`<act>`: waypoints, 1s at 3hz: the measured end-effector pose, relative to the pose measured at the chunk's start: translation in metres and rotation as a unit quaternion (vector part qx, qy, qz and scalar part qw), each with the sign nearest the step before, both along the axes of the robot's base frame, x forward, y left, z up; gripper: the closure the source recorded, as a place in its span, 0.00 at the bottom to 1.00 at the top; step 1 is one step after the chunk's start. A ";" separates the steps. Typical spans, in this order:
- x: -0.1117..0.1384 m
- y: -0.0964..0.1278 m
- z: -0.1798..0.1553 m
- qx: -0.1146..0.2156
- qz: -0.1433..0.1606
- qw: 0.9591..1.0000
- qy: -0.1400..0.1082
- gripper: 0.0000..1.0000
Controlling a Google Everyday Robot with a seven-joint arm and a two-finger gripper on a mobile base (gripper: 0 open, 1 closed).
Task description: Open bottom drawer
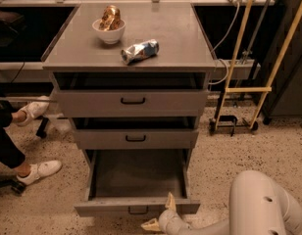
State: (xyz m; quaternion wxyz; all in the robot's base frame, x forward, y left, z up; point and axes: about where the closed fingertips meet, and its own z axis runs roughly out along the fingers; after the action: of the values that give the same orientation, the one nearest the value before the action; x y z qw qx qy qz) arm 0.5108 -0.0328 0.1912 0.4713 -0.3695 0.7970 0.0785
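The bottom drawer (112, 208) of the grey cabinet is pulled far out and its dark grey inside (138, 175) shows, with nothing in it. Its small black loop handle (138, 210) sits at the centre of the front. My gripper (160, 214) is at the bottom of the view, just right of the handle, at the drawer front. Its fingers are spread: one fingertip (169, 201) points up over the drawer's front edge and the other (151, 224) points left below it. They hold nothing.
The two upper drawers (133, 102) (136, 138) stand slightly out. A white bowl (109, 29) and a crushed can (139, 51) lie on the cabinet top. A person's legs and white shoes (39, 170) are at the left. A yellow-framed cart (241, 89) stands at the right.
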 end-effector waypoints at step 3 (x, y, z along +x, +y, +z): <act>0.017 -0.028 0.221 -0.029 -0.103 0.986 -0.127 0.00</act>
State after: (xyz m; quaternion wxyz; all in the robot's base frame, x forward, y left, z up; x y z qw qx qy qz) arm 0.5281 -0.0605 0.4118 0.5632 -0.3061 0.7664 -0.0407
